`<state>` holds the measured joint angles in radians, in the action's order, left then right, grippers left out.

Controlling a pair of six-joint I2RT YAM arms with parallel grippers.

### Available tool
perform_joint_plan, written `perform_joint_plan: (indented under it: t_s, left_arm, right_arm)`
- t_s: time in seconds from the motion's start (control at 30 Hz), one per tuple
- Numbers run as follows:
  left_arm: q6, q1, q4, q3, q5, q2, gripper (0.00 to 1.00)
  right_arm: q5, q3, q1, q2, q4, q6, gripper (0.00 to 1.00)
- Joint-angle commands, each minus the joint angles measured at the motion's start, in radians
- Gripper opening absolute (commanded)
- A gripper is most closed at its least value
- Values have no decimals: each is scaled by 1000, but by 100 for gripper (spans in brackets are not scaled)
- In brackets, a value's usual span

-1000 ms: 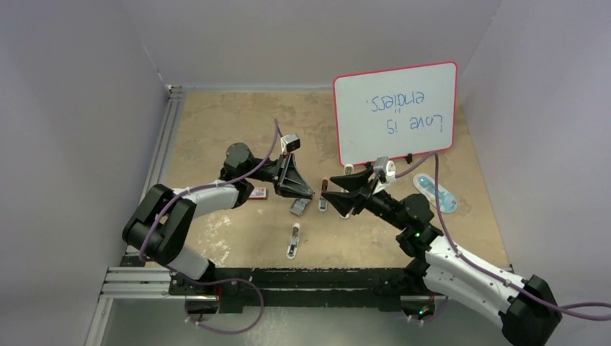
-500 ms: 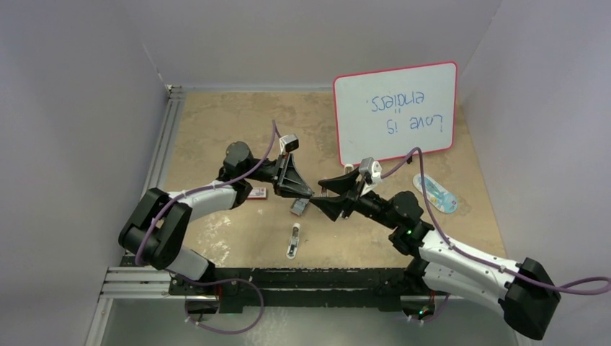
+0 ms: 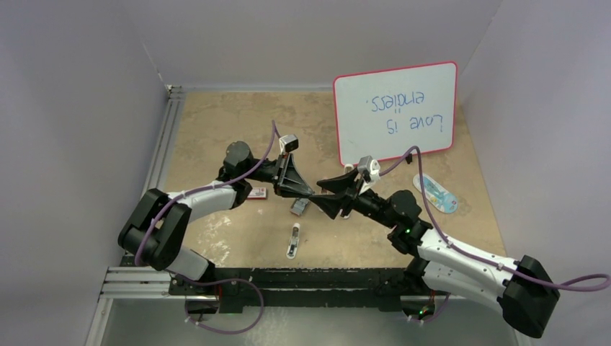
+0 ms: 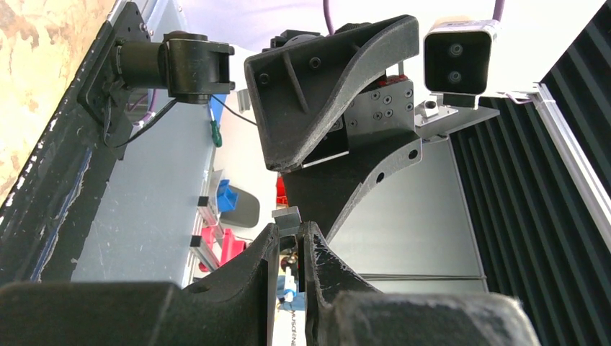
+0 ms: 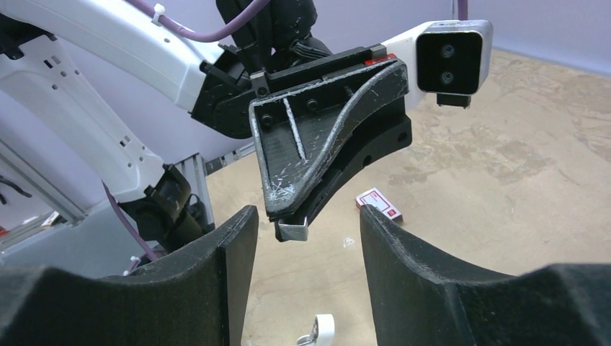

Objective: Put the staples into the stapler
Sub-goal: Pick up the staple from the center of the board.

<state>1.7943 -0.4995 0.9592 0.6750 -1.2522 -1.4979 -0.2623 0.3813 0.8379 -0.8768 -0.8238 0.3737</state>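
Your left gripper (image 4: 290, 239) has its fingers (image 4: 261, 252) pressed almost together, pinching a short silvery strip (image 5: 293, 231) at the very tip. I judge it to be the staples. It hangs in the air between your arms. Your right gripper (image 5: 306, 215) faces it with fingers (image 5: 234, 231) spread wide, one on each side of the strip, touching nothing.

This looks like a hand-over. Centre the strip between the right pads, square to them, and close on the free end below the left tip, not on the left fingers. Close slowly, because the strip is thin and may twist or break apart. Open the left only once the right has it firmly.

You cannot see how much strip the left fingers cover, or whether it is whole. From above, the two grippers hide it altogether. The grey tray (image 3: 297, 207) lies on the table beneath them, its contents too small to make out. The red box (image 3: 259, 193) lies to its left. I cannot tell which item is the stapler, though the long pale thing (image 3: 292, 241) nearer the bases may be it.
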Motion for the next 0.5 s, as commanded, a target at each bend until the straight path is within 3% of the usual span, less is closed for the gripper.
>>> perform_joint_plan:
  t_s: [0.0, 0.3, 0.47]
  left_arm:
    - [-25, 6, 32, 24, 9, 35, 12]
    - [-24, 6, 30, 24, 13, 35, 12]
    - [-26, 6, 29, 20, 14, 36, 12]
  right_arm:
    - [28, 33, 6, 7, -48, -5, 56]
    - [35, 38, 5, -13, -29, -22, 54]
    - [37, 39, 6, -13, -38, -20, 35]
